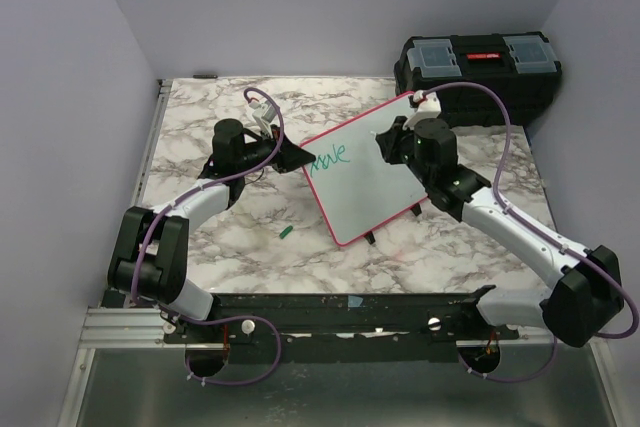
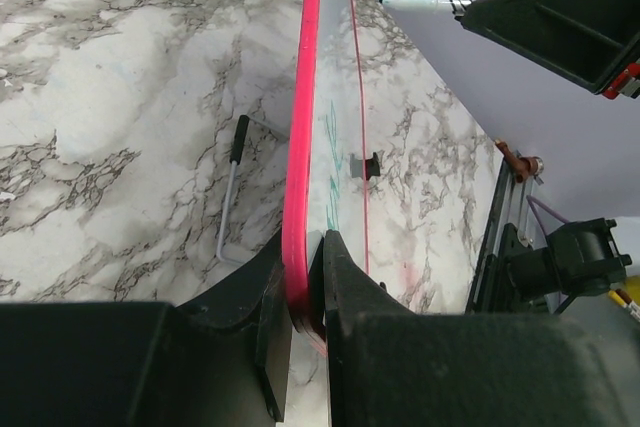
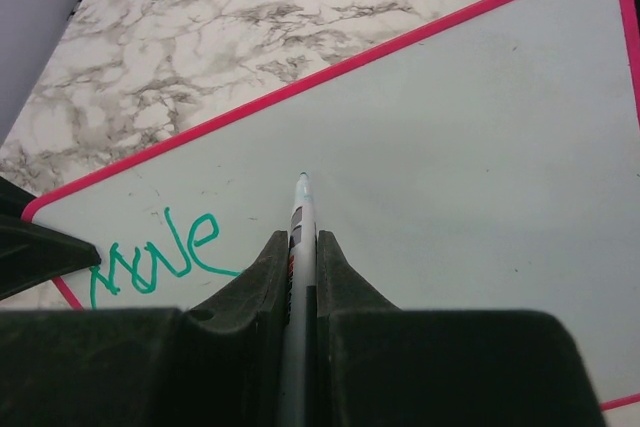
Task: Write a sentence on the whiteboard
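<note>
The whiteboard (image 1: 365,187) sits in the middle of the top view, tilted above the marble table (image 1: 200,117). The left gripper (image 2: 305,297) pinches the pink frame at the board's left corner with its 2 fingers. The right gripper (image 3: 300,247) is pressed together on a marker (image 3: 301,209), whose tip points at the board just right of green scrawled writing (image 3: 150,259); contact cannot be told. A small green cap (image 1: 285,233) lies lower left of the board. A black toolbox (image 1: 480,62) stands at upper right.
</note>
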